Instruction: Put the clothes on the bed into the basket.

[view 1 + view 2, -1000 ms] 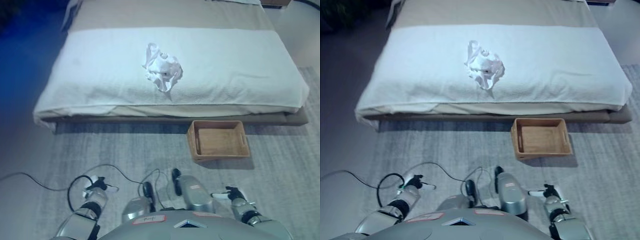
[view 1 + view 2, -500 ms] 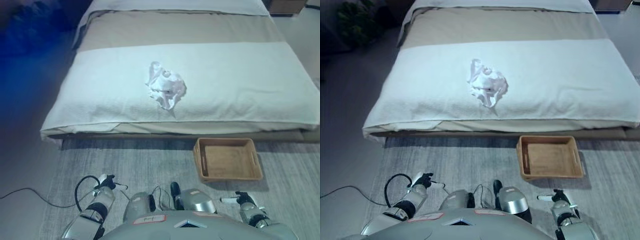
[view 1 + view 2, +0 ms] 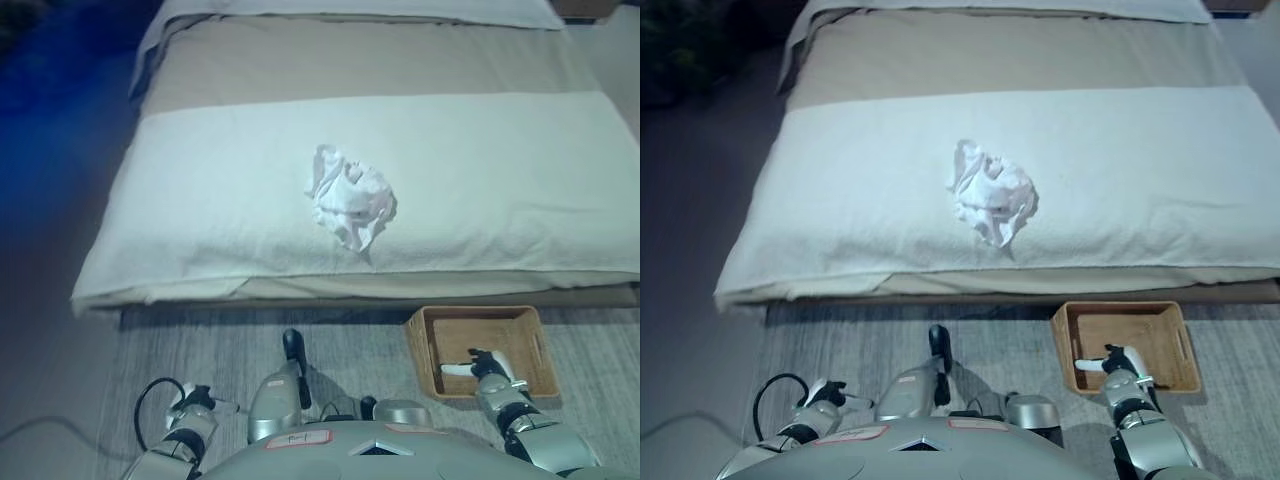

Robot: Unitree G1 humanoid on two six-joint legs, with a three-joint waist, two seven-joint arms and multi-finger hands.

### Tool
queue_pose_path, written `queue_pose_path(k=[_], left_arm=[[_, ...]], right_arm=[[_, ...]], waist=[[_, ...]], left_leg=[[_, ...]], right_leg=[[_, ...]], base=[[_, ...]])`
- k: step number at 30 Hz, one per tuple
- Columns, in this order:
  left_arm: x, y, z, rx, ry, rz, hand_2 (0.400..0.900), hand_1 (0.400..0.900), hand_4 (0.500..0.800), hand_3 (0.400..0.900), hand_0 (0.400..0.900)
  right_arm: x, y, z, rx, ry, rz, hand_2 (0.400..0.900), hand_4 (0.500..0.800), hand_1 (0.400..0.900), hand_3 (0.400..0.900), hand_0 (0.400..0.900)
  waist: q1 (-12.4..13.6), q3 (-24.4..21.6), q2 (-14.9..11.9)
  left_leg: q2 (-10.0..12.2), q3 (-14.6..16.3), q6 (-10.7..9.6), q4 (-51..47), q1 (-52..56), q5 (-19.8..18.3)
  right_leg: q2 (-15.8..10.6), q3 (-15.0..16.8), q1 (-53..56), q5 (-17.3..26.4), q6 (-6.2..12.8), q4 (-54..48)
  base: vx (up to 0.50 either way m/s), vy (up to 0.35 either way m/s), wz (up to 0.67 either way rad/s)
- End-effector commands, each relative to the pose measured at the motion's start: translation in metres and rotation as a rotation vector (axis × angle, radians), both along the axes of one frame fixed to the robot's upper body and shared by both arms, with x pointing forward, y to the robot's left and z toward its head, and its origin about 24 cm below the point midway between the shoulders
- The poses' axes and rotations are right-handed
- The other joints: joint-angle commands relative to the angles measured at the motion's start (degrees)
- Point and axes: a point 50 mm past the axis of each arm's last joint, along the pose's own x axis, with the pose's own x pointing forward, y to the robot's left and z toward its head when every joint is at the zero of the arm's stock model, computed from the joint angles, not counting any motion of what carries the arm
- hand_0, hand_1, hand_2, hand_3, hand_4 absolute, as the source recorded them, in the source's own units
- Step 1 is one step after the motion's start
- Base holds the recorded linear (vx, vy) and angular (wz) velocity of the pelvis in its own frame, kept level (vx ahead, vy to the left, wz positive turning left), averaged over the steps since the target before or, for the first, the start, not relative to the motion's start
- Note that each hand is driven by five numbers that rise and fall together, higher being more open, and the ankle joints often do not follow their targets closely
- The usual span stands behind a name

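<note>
A crumpled white garment lies near the front of the bed, on its white cover. A shallow wooden basket stands on the rug just below the bed's front edge, to the right; nothing lies in it. My right hand hangs low in front of the basket, fingers relaxed, holding nothing. My left hand is low at the bottom left over the rug, also relaxed and holding nothing. Both hands are far from the garment.
A grey rug lies between me and the bed. The bed has a beige band behind the white cover and a white pillow strip at the far end. Bare floor runs along the bed's left side.
The camera has moved closer to the bed, so bed, garment and basket sit lower and larger. My right hand now overlaps the basket; neither hand has taken hold of anything.
</note>
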Motion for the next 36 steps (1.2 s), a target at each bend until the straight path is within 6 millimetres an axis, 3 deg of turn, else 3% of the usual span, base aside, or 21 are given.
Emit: queue_pose_path(k=[1, 2, 3, 4, 5, 6, 9, 10, 12, 13, 18, 24, 26, 32, 36], left_arm=[[0.032, 0.029, 0.018, 0.127, -0.097, -0.04, 0.9, 0.9, 0.8, 0.9, 0.9], [0.032, 0.029, 0.018, 0.127, -0.097, -0.04, 0.9, 0.9, 0.8, 0.9, 0.9], [0.038, 0.03, 0.02, 0.131, -0.116, -0.045, 0.9, 0.9, 0.8, 0.9, 0.9], [0.052, 0.028, 0.024, 0.142, -0.164, -0.066, 0.9, 0.9, 0.8, 0.9, 0.9], [0.053, 0.028, 0.024, 0.142, -0.164, -0.066, 0.9, 0.9, 0.8, 0.9, 0.9], [0.059, 0.027, 0.027, 0.152, -0.194, -0.077, 0.9, 0.9, 0.8, 0.9, 0.9], [0.077, 0.013, 0.029, 0.15, -0.248, -0.119, 0.9, 0.9, 0.8, 0.9, 0.9], [0.082, 0.005, 0.029, 0.139, -0.255, -0.14, 0.9, 0.9, 0.8, 0.9, 0.9], [0.086, 0.004, 0.03, 0.138, -0.265, -0.146, 0.9, 0.9, 0.8, 0.9, 0.9], [0.084, 0.005, 0.03, 0.144, -0.258, -0.158, 0.9, 0.9, 0.8, 0.9, 0.9], [0.071, 0.009, 0.026, 0.159, -0.236, -0.141, 0.9, 0.9, 0.8, 0.9, 0.9], [0.039, 0.012, 0.015, 0.184, -0.117, -0.105, 0.9, 0.9, 0.8, 0.9, 0.9], [0.029, 0.015, 0.013, 0.197, -0.087, -0.06, 0.9, 0.9, 0.8, 0.9, 0.9], [0.031, 0.013, 0.013, 0.19, -0.093, -0.039, 0.9, 0.9, 0.8, 0.9, 0.9], [0.045, 0.014, 0.017, 0.198, -0.141, -0.018, 0.9, 0.9, 0.8, 0.9, 0.9]], right_arm=[[0.032, -0.008, 0.017, -0.078, -0.103, 0.13, 0.9, 0.8, 0.9, 0.9, 0.9], [0.032, -0.008, 0.017, -0.078, -0.103, 0.13, 0.9, 0.8, 0.9, 0.9, 0.9], [0.042, -0.005, 0.021, -0.086, -0.138, 0.156, 0.9, 0.8, 0.9, 0.9, 0.9], [0.069, 0.0, 0.036, -0.143, -0.238, 0.249, 0.9, 0.8, 0.9, 0.9, 0.9], [0.069, 0.0, 0.036, -0.144, -0.238, 0.25, 0.9, 0.8, 0.9, 0.9, 0.9], [0.087, 0.005, 0.048, -0.169, -0.316, 0.308, 0.9, 0.8, 0.9, 0.9, 0.9], [0.109, 0.007, 0.066, -0.225, -0.403, 0.373, 0.9, 0.8, 0.9, 0.9, 0.9], [0.117, 0.01, 0.071, -0.256, -0.422, 0.413, 0.9, 0.8, 0.9, 0.9, 0.9], [0.123, 0.012, 0.075, -0.276, -0.436, 0.435, 0.9, 0.8, 0.9, 0.9, 0.9], [0.125, 0.013, 0.076, -0.313, -0.423, 0.475, 0.9, 0.8, 0.9, 0.9, 0.9], [0.127, 0.011, 0.081, -0.396, -0.451, 0.529, 0.9, 0.8, 0.9, 0.9, 0.9], [0.139, 0.027, 0.091, -0.4, -0.534, 0.603, 0.9, 0.8, 0.9, 0.9, 0.9], [0.154, 0.037, 0.105, -0.416, -0.616, 0.641, 0.9, 0.8, 0.9, 0.9, 0.9], [0.178, 0.052, 0.126, -0.418, -0.705, 0.674, 0.9, 0.8, 0.9, 0.9, 0.9], [0.192, 0.079, 0.132, -0.388, -0.741, 0.754, 0.9, 0.8, 0.9, 0.9, 0.9]], waist=[[0.35, -2.82, -1.08], [0.5, -2.98, -0.94], [0.14, -1.8, -0.83], [-1.28, 0.8, -0.46], [-1.22, 0.68, -0.41], [-1.93, 1.43, 0.41], [-3.47, 2.24, 1.5], [-4.45, 2.15, 0.61], [-4.27, 2.06, 0.01], [-3.77, 1.82, -0.8], [-3.05, 0.31, -1.19], [-2.42, -0.91, 0.13], [-1.69, -0.84, 1.0], [-0.7, -0.3, 2.6], [0.32, 1.65, 3.6]], left_leg=[[-1.82, -0.83, 0.86, -0.37, -0.71, -0.53], [-1.63, -0.73, 0.83, -0.37, -0.93, -0.48], [-2.18, -0.71, 1.64, -0.37, 0.85, -1.05], [-2.74, -1.01, 2.87, -0.37, 3.8, -2.42], [-2.68, -0.95, 2.86, -0.37, 3.63, -2.37], [-2.36, -0.92, 2.95, -0.37, 4.76, -3.42], [-2.32, -2.26, 2.01, -0.37, 7.57, -4.8], [-3.27, -3.26, 1.48, -0.37, 9.39, -6.54], [-3.61, -3.38, 1.29, -0.37, 10.18, -7.59], [-3.99, -3.67, 1.3, -0.37, 11.73, -8.88], [-3.96, -7.04, 0.79, -0.37, 13.16, -10.11], [-2.41, -10.06, -0.99, -0.37, 11.19, -10.01], [-1.7, -10.59, -2.02, -0.37, 9.05, -9.58], [-0.85, -10.78, -3.1, -0.37, 4.4, -8.32], [-0.48, -10.67, -3.21, -0.37, 1.58, -7.6]], right_leg=[[-0.41, -0.84, -7.8, 16.23, 4.68, 26.24], [-0.24, -0.69, -8.14, 16.31, 4.66, 26.36], [0.16, -0.2, -11.88, 19.76, 4.63, 32.93], [1.83, -1.06, -18.92, 18.61, 4.27, 41.65], [1.9, -1.0, -19.17, 18.65, 4.26, 41.74], [1.19, -2.31, -23.16, 14.29, 2.71, 39.09], [1.42, -4.65, -24.63, 8.95, 2.15, 23.97], [3.14, -2.68, -24.0, 10.63, 3.87, 8.38], [2.58, -3.29, -23.99, 13.11, 4.89, 1.64], [2.26, -4.02, -23.94, 14.76, 5.72, -1.13], [1.87, -3.83, -20.82, 14.98, 4.7, -0.77], [1.66, -8.52, -18.45, 14.21, 3.65, -4.5], [1.66, -9.76, -18.75, 14.15, 3.48, -6.16], [1.78, -10.77, -22.38, 14.0, 3.38, -6.26], [2.07, -10.94, -24.97, 14.13, 3.24, -6.26]], base=[[0.47, 0.265, -0.21], [0.35, 0.247, -0.15], [0.25, 0.242, 0.12], [0.26, 0.242, 0.14], [0.29, 0.251, 0.17], [0.2, 0.121, 0.12], [0.37, 0.066, 0.39], [0.37, -0.019, 0.51], [0.35, -0.072, 0.5], [0.45, -0.119, 0.9], [0.29, -0.116, 0.69], [0.22, -0.139, 0.53], [0.12, -0.095, 0.33], [0.04, -0.059, 0.19], [0.03, -0.015, -0.02]])
